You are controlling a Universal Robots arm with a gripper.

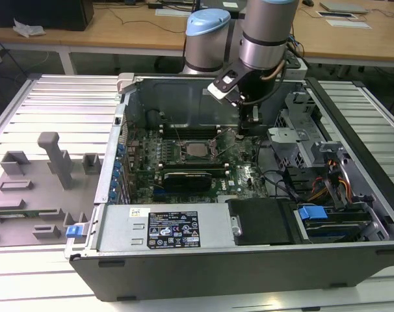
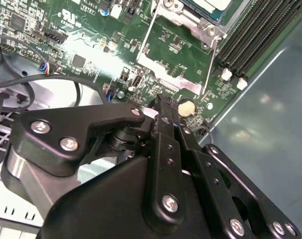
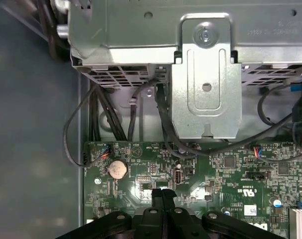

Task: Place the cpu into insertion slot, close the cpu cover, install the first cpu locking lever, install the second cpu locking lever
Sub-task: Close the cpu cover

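The cpu point(image 1: 197, 151), judged a light, rigid but fragile chip best taken by its bare edges, lies in the insertion slot point(image 1: 183, 149), while the gripper point(image 3: 162, 191), fingertips pressed together on nothing visible, hangs near the coin cell point(image 3: 117, 168).

ribbed metal table point(image 1: 54, 97) carries open computer case point(image 1: 249, 276) and grey fixture tray point(image 1: 38, 209).

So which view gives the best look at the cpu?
The exterior view: the cpu shows whole, a silver-grey square in the middle of the motherboard. The second wrist view catches just a cropped corner of it beyond the gripper. The first wrist view faces the board's coin cell and a metal cage.
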